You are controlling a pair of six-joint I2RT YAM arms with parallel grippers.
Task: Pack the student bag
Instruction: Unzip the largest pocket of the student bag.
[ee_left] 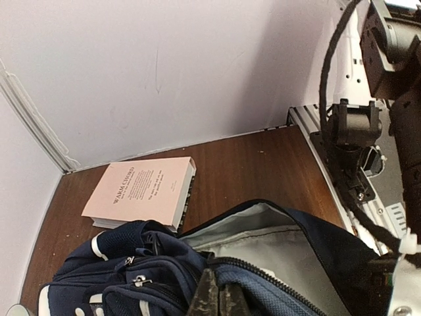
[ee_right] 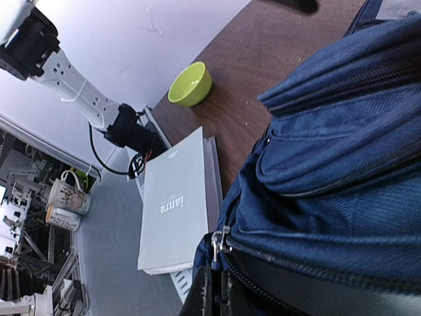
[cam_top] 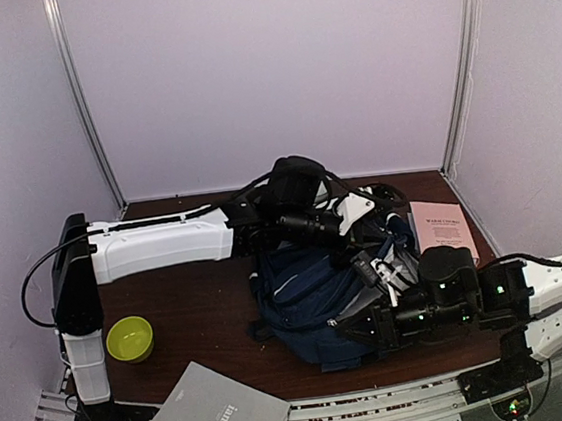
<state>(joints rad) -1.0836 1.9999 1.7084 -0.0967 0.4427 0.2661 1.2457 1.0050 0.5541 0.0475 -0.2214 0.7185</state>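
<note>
dark brown table point(cam_top: 200, 299) under lilac walls: lower left, a green bowl point(cam_top: 130, 339) and a grey booklet point(cam_top: 220, 416). at centre the student bag point(cam_top: 305, 298) lies open, grey lining showing. my left gripper point(ee_left: 217, 283) pinches its zip rim; my right gripper point(ee_right: 214, 289) is clamped on its fabric beside a zip pull. at right, a pink book point(cam_top: 443, 228).

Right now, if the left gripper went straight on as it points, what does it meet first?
The student bag: the left gripper is shut on its zip rim, and straight ahead lies the grey lining of the open mouth, then the far rim. The pink book sits off to the side. Depth unclear.
</note>
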